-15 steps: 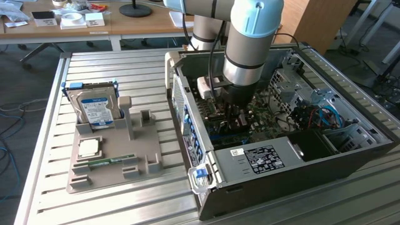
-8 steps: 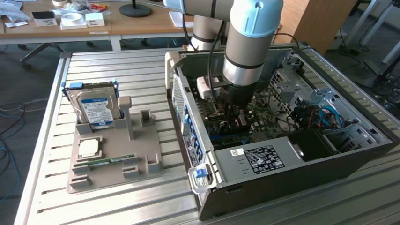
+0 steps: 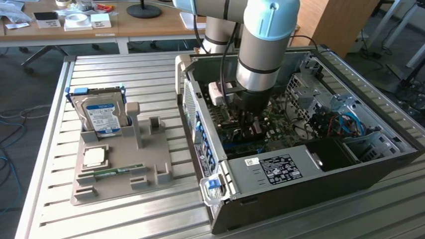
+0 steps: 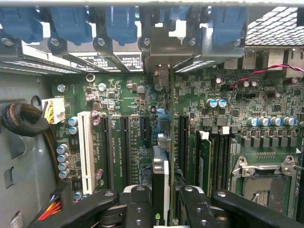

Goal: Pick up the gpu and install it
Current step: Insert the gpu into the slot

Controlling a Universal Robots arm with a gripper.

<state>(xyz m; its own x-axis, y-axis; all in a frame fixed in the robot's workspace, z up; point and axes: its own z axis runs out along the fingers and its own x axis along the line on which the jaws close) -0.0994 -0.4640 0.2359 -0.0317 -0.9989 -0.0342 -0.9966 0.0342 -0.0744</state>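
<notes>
- The pincer (image 4: 161, 202) is closed on the gpu (image 4: 160, 183), holding it edge-on inside the open computer case (image 3: 371, 164).
- The gpu stands over the motherboard (image 4: 228, 118), at its expansion slots.
- A hard drive (image 3: 101, 115) sits in a holder on the bench (image 3: 133, 69).

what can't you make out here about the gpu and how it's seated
- Exterior view: the card is hard to make out at the hand inside the case.
- Wrist view: the gpu is seen edge-on between the fingers, its lower end cut off by the frame.
- Wrist view: whether it has entered a slot cannot be told.
</notes>
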